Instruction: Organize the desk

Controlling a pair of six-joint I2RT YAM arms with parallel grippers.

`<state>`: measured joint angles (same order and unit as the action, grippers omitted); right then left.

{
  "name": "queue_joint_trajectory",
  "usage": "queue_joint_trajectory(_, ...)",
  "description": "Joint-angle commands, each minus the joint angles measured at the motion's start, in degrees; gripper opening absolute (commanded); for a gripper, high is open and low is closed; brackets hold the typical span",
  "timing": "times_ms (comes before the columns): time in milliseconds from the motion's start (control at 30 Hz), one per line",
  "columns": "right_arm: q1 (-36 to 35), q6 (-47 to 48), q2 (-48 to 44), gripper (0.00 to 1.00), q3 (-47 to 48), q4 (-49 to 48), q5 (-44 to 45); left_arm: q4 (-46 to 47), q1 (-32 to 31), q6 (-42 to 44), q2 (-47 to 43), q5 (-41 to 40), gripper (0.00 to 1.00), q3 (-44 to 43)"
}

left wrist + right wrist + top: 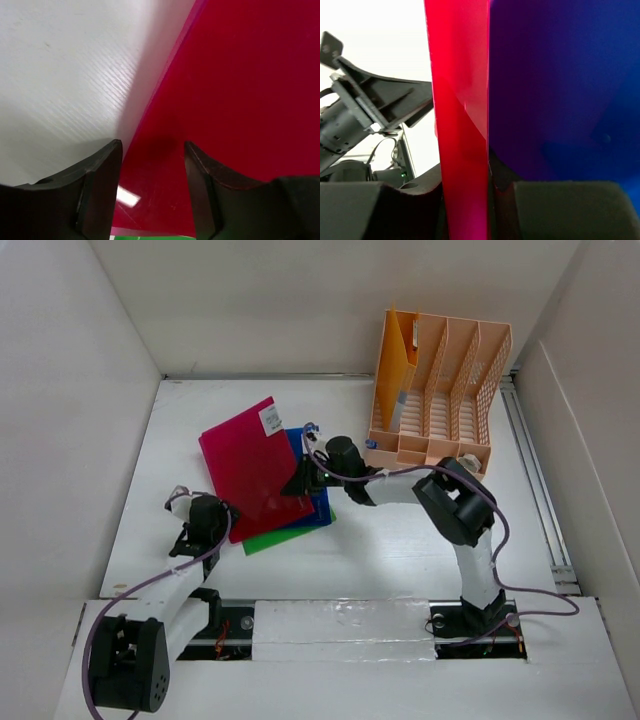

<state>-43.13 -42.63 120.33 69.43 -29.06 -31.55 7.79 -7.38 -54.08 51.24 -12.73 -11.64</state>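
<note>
Pickup of the red folder (248, 468), we judge: right jaws pinch its edge, left jaws gape empty; next, carry it to the rack (440, 390).

Two arms of matching build. Left arm (178, 588): white tubular links, rounded black joint housings, one large angular black housing (125, 675) with recessed cut-outs, and a thin purple cable (140, 587) running along the link. Right arm (475, 560): white links, a bulky black joint housing (455, 502), a black base block (478, 623), and a purple cable (575, 606) in a wide loop. Left gripper (152, 190): two matte black fingers (100, 195), wedge-shaped with chamfered edges. Right gripper (485, 210): matte black fingers (575, 210), blocky and flat-topped.
</note>
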Motion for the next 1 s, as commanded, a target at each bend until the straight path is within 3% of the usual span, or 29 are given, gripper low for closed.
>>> queue_joint_trajectory(0,-3.9,6.0,-7.6,0.0,0.8,-1.7,4.0,3.7,-1.1,-1.7,-2.5,12.2,0.47,-4.3)
queue_joint_trajectory(367,-2.5,16.0,-26.2,0.0,-2.6,1.8,21.4,-0.2,-1.1,0.6,-17.8,12.4,0.54,-13.5)
queue_joint_trajectory(533,0.9,19.8,-34.5,0.0,-5.0,1.1,30.7,2.0,-1.6,1.2,-17.8,16.0,0.54,-14.6)
queue_joint_trajectory(633,3.2,24.3,-40.8,0.0,-9.4,0.1,46.4,5.4,-2.2,1.1,-16.8,19.1,0.54,-13.5)
queue_joint_trajectory(767,9.8,24.7,-47.6,0.0,-13.5,-1.3,54.3,7.4,-3.3,1.6,-15.0,21.2,0.54,-13.0)
queue_joint_trajectory(867,15.3,23.9,-53.2,0.0,-18.2,-3.1,56.8,10.0,-3.3,1.4,-14.1,22.8,0.54,-12.0)
queue_joint_trajectory(967,19.3,22.7,-56.3,0.0,-20.8,-4.3,52.6,10.3,-3.3,1.4,-13.2,23.2,0.54,-11.7)
